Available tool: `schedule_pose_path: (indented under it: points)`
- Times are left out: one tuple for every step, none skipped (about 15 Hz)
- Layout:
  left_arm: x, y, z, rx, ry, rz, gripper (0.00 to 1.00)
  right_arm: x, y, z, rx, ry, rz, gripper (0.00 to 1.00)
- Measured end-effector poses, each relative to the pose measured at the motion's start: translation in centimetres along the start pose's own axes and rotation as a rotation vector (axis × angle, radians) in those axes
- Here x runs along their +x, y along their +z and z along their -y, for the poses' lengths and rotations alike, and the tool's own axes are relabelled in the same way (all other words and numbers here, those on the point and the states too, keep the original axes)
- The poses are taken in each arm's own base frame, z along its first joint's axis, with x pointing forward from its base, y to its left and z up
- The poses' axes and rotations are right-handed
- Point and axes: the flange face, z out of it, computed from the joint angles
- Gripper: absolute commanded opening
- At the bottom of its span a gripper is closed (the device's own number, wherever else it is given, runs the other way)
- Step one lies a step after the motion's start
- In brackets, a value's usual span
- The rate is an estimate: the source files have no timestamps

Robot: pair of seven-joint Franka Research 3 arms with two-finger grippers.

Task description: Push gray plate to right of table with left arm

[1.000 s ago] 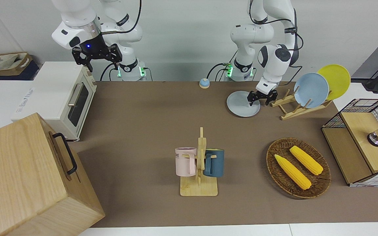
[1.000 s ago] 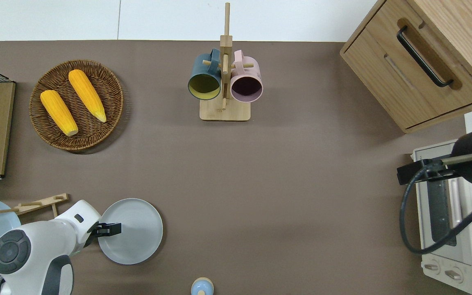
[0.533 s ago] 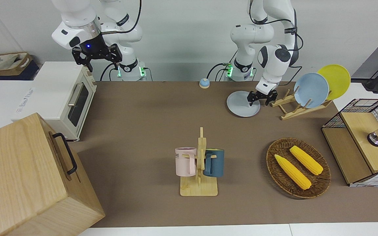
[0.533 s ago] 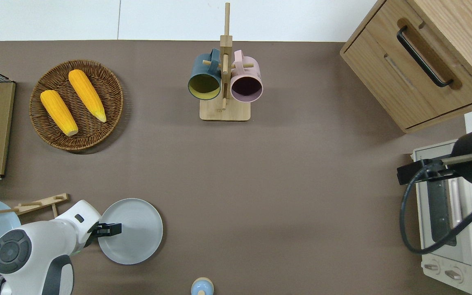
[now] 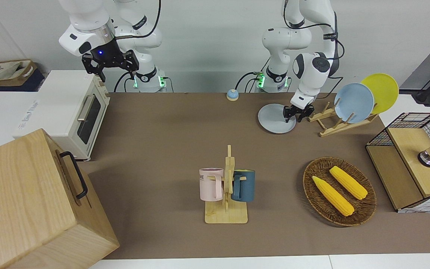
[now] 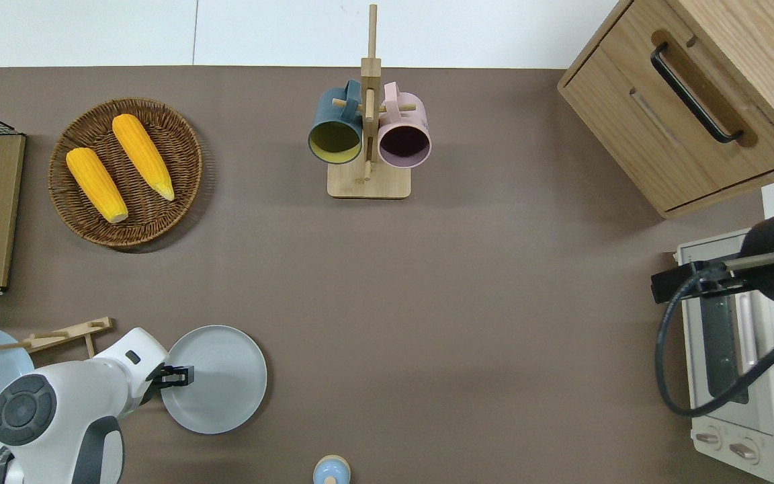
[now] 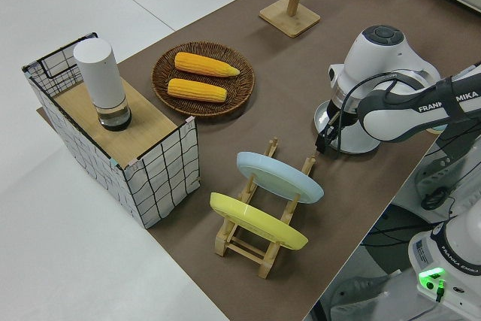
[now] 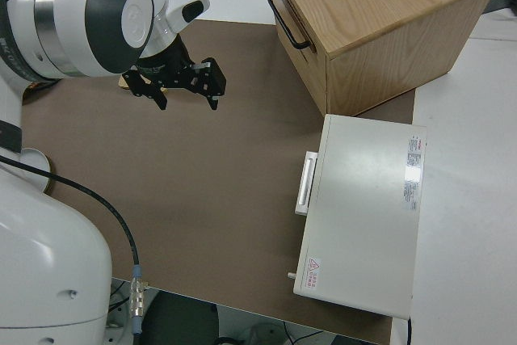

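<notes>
Resting flat on the brown-matted table (image 5: 162, 149) near the robots, toward the left arm's end, the round pale gray plate (image 6: 222, 380) meets the left arm's black two-finger gripper (image 6: 182, 376) at its rim; finger state unclear. Right arm parked, fingers apart.

The left arm (image 5: 314, 71) is reaching down, its pincer (image 5: 293, 114) hanging low with fingers still well apart. The right arm (image 5: 88, 26) is parked.
</notes>
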Motion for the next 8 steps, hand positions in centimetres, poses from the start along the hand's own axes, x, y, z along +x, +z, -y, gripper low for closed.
schedule_pose_path:
  points:
    - [0.08, -0.14, 0.05, 0.0, -0.001, -0.005, 0.0, 0.0, 0.0, 0.0, 0.0, 0.0, 0.0, 0.983]
    - [0.12, -0.31, 0.07, 0.0, -0.001, -0.009, 0.0, 0.0, 0.0, 0.0, 0.0, 0.0, 0.0, 0.983]
    - [0.13, -0.38, 0.06, 0.0, 0.001, -0.011, 0.0, 0.0, 0.0, 0.0, 0.0, 0.0, 0.0, 0.983]
    - [0.14, -0.43, 0.04, 0.0, 0.006, -0.013, 0.0, 0.0, 0.0, 0.0, 0.0, 0.0, 0.0, 0.983]
    - [0.1, -0.51, -0.03, 0.001, 0.015, -0.014, 0.0, 0.0, 0.0, 0.0, 0.0, 0.0, 0.0, 0.983]
    - [0.09, -0.52, -0.03, 0.001, 0.016, -0.014, 0.0, 0.0, 0.0, 0.0, 0.0, 0.0, 0.0, 0.983]
    - [0.09, -0.52, -0.03, 0.001, 0.017, -0.014, 0.0, 0.0, 0.0, 0.0, 0.0, 0.0, 0.0, 0.983]
    - [0.09, -0.52, -0.03, 0.001, 0.017, -0.014, 0.0, 0.0, 0.0, 0.0, 0.0, 0.0, 0.0, 0.983]
